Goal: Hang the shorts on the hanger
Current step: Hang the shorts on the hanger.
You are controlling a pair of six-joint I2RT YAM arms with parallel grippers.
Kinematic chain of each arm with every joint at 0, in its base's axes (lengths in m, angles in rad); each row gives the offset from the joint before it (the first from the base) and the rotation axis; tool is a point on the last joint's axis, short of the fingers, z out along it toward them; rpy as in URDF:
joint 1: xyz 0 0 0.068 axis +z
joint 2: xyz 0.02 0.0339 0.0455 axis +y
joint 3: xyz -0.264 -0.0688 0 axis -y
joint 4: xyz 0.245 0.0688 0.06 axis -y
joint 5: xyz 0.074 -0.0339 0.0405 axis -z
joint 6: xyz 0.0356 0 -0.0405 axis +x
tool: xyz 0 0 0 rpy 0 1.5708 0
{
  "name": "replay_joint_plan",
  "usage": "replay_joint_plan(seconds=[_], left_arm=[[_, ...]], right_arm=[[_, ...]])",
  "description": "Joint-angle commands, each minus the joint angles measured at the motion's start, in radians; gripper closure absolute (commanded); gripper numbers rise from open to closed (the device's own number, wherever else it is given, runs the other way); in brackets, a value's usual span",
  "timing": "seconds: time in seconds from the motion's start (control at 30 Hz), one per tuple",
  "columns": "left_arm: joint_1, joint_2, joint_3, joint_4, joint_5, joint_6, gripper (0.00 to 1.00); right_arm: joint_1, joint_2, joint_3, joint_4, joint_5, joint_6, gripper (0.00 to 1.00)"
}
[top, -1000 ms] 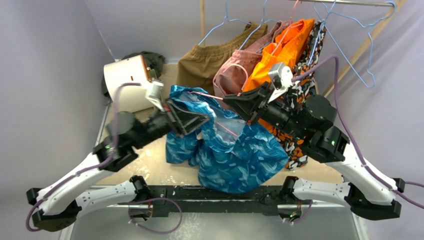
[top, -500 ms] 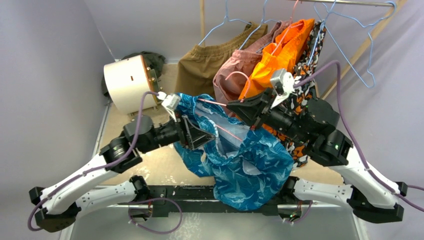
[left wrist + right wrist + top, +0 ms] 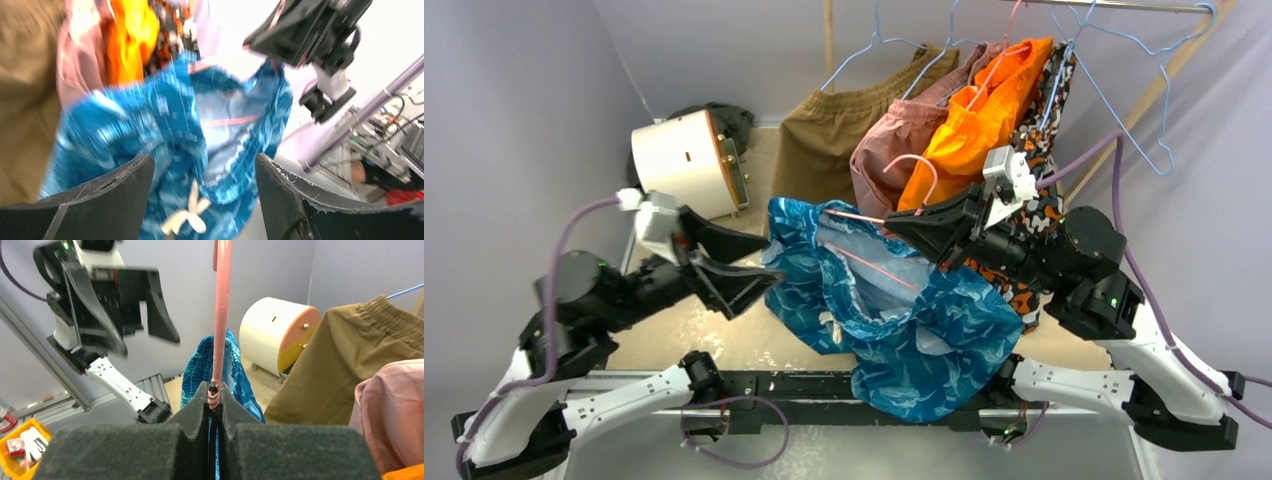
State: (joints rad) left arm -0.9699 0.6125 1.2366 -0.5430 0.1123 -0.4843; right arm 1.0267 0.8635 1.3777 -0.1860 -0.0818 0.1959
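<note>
Both arms raised: left gripper (image 3: pixel 769 262) just released, jaws spread, backed off; shorts (image 3: pixel 924 320) now draped on hanger (image 3: pixel 856 215), pinched by right gripper (image 3: pixel 894 225).

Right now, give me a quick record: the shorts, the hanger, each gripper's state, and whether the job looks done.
shorts: hanging from the hanger, waistband gaping, white bow showing
hanger: held in the air, wire running inside the waistband
left gripper: open, empty, left of the shorts, not touching them
right gripper: shut on the hanger
status: shorts appear to be on the hanger
</note>
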Motion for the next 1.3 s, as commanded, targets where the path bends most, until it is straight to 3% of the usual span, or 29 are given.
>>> replay_joint_plan(seconds=[0.0,0.23,0.47,0.73,0.93,1.07,1.2,1.27], left_arm=[[0.0,0.008,0.138,0.1,-0.084,0.232,0.28],[0.0,0.241,0.341,0.009,0.144,0.387,0.28],[0.0,0.38,0.347,0.001,0.388,0.408,0.35],[0.0,0.421,0.324,-0.029,0.377,0.458,0.36],[0.0,0.458,0.324,-0.098,0.396,0.515,0.65],[0.0,0.464,0.294,-0.083,0.429,0.51,0.57],[0.001,0.475,0.274,-0.077,0.449,0.52,0.6],[0.0,0.483,0.271,-0.071,0.464,0.524,0.85]], right_arm=[[0.003,-0.012,0.027,0.038,-0.077,-0.029,1.0],[0.003,0.014,0.035,-0.039,-0.188,-0.054,1.0],[0.003,-0.015,0.016,-0.031,-0.25,-0.071,1.0],[0.004,-0.018,0.021,-0.024,-0.261,-0.075,1.0],[0.003,-0.018,0.013,0.009,-0.28,-0.066,1.0],[0.003,-0.008,0.017,0.032,-0.293,-0.049,1.0],[0.003,0.017,0.034,0.038,-0.319,-0.047,1.0],[0.003,0.026,0.037,0.039,-0.329,-0.048,1.0]])
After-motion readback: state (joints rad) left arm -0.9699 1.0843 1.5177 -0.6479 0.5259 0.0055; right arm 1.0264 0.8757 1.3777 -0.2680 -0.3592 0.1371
